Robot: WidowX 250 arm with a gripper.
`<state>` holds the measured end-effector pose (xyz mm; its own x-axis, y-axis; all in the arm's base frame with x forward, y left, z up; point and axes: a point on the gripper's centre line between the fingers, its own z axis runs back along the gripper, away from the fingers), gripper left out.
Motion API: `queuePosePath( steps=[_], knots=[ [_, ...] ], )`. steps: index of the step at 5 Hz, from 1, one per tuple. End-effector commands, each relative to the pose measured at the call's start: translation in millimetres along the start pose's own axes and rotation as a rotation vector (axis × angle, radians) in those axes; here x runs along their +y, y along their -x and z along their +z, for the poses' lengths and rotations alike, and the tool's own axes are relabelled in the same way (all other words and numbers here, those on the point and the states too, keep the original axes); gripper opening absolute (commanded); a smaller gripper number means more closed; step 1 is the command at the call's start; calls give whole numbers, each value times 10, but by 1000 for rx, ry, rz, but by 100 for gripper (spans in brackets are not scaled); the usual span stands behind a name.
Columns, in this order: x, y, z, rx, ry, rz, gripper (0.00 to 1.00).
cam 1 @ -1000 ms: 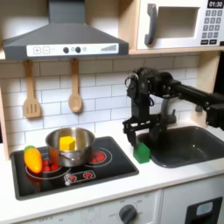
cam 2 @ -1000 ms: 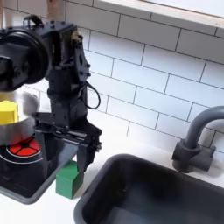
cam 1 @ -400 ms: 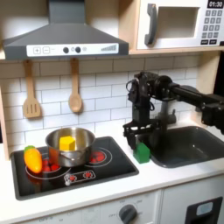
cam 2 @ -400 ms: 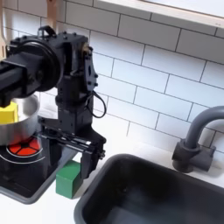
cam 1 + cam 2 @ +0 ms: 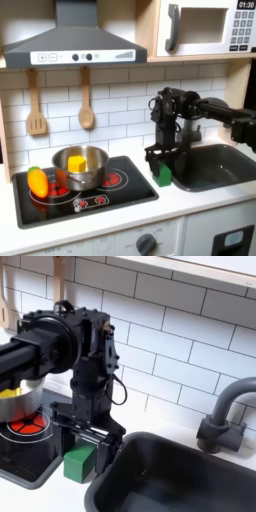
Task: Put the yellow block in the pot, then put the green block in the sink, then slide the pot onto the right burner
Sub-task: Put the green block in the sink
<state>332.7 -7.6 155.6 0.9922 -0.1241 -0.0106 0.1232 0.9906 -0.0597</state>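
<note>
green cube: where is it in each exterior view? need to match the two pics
First exterior view: small green toy cube right of centre, between cooktop and sink, under the claw.
Second exterior view: cube at bottom left, beside the basin.
Shared landmark: dark grey sink basin.

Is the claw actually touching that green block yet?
Cannot tell. In both exterior views the gripper sits right over the green block, but neither shows contact or a gap plainly.

Gripper (image 5: 162, 165) lower now, jaws down astride the green block (image 5: 80, 463).
</note>
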Motion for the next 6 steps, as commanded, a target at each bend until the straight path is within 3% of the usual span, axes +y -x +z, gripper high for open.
queuePosePath(
  steps=[1, 3, 4, 5, 6],
  knots=[
    [38, 21, -117, 25, -17, -5, 100],
    [67, 42, -240, 14, -38, -13, 100],
    [53, 13, -231, -11, -40, -23, 100],
    [46, 7, -207, -30, -33, -14, 0],
    [16, 2, -205, -26, -35, -30, 0]
  ],
)
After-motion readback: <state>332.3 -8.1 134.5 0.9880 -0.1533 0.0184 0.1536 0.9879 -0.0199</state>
